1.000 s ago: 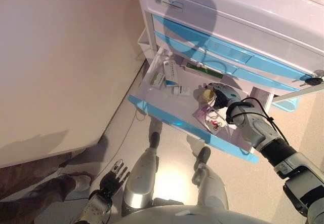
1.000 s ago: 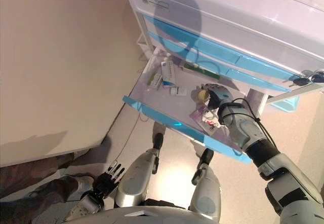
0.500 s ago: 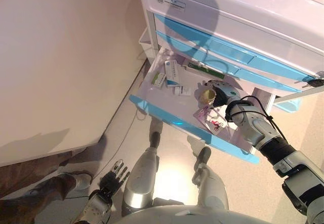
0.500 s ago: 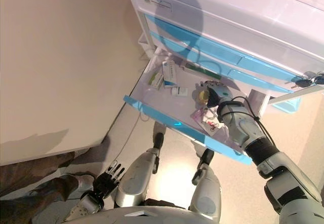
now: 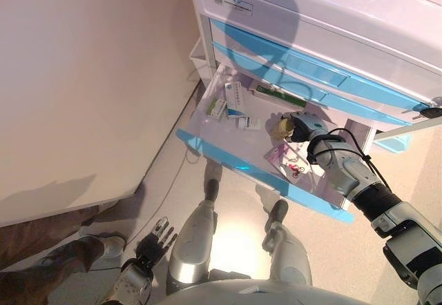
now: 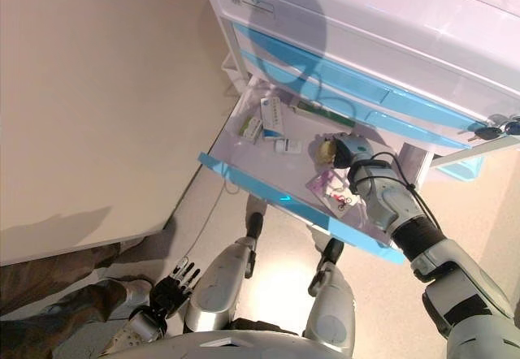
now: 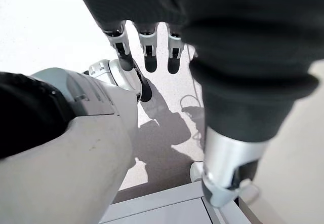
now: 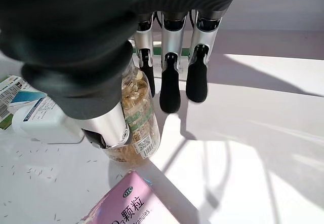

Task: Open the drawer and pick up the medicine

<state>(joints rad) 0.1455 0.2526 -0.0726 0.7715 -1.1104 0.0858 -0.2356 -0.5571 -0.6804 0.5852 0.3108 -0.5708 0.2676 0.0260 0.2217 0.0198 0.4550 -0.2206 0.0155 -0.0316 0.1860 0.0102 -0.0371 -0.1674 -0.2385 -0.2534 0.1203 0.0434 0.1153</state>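
Note:
The low drawer (image 5: 228,159) with a blue front stands pulled out of the white cabinet. In it a small clear bottle of yellow capsules (image 5: 280,128) stands upright. My right hand (image 5: 304,125) reaches into the drawer right beside it. In the right wrist view the bottle (image 8: 134,115) stands between the thumb (image 8: 104,130) and the straight fingers (image 8: 169,84), which are not closed on it. My left hand (image 5: 157,239) hangs open low by the floor, far from the drawer.
A pink sachet pack (image 5: 286,159) lies in front of the bottle. White medicine boxes (image 5: 233,99) and a small white bottle (image 5: 250,123) lie further left, and a green box (image 5: 280,96) at the back. Shut blue drawers (image 5: 311,70) sit above. A person's shoe (image 5: 76,253) is on the floor at lower left.
My right hand has edged slightly deeper into the drawer beside the bottle. The bottle stays in place and my left hand has not moved.

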